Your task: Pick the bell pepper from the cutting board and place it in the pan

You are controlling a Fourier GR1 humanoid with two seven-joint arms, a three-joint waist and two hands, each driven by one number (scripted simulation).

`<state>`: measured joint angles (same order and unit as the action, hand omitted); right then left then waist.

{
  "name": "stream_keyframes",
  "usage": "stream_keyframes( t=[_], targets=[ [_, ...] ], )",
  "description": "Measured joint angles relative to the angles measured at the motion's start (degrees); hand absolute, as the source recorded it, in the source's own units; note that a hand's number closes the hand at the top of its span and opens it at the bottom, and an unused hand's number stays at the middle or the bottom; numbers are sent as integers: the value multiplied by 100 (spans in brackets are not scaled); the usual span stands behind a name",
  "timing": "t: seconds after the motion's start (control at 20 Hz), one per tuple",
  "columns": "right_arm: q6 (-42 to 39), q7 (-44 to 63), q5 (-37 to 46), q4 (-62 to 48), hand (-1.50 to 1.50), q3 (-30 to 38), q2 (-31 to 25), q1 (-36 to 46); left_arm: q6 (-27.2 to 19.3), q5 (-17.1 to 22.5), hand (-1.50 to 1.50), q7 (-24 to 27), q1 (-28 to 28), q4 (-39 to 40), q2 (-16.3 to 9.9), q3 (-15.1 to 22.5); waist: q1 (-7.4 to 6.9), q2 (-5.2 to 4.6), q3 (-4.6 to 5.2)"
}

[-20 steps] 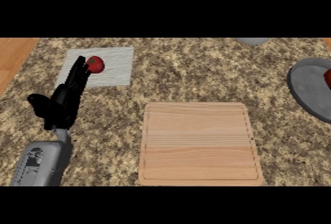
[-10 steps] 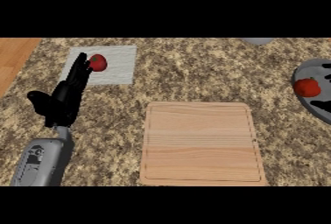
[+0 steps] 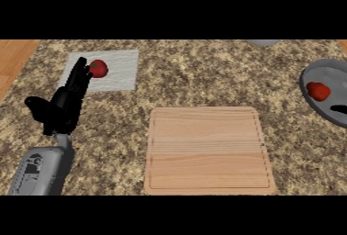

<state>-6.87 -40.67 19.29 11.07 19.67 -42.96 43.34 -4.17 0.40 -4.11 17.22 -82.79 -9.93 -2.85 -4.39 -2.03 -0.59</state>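
Note:
The red bell pepper [image 3: 317, 91] lies in the grey pan [image 3: 327, 69] at the right edge of the head view. Just below it, a small black tip of my right hand [image 3: 338, 109] pokes in from the right edge, apart from the pepper; the rest of that hand is out of frame. The wooden cutting board [image 3: 209, 149] in the middle has nothing on it. At the left, my left hand [image 3: 62, 108] rests open with its fingers pointing up.
A red tomato-like fruit [image 3: 99, 68] sits on a pale cloth [image 3: 119, 69] at the back left, right by my left hand's fingertips. A grey object [image 3: 263, 42] peeks in at the back edge. A wooden strip [image 3: 13, 59] borders the speckled counter at the left.
The bell pepper has stayed in sight in the pan. My right hand has drawn away to the right, leaving only a tip in view. The left hand has stayed put.

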Motion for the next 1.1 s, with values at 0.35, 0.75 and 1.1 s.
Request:
stream_keyframes(
  t=[0.35,0.75,1.1],
  targets=[
    [-1349,-412,-591,-330,-150,574,-544,-240,12,26,0,59,-185,-4,-4,-49,149,52,7],
    [-2297,-372,-895,-163,-150,758,-1213,-930,-34,43,0,-37,-222,-64,-86,-174,375,126,13],
    [-2610,-334,-1167,145,-150,860,-1575,-1589,-8,99,0,-26,-278,-56,-173,-302,478,170,18]
  ],
)
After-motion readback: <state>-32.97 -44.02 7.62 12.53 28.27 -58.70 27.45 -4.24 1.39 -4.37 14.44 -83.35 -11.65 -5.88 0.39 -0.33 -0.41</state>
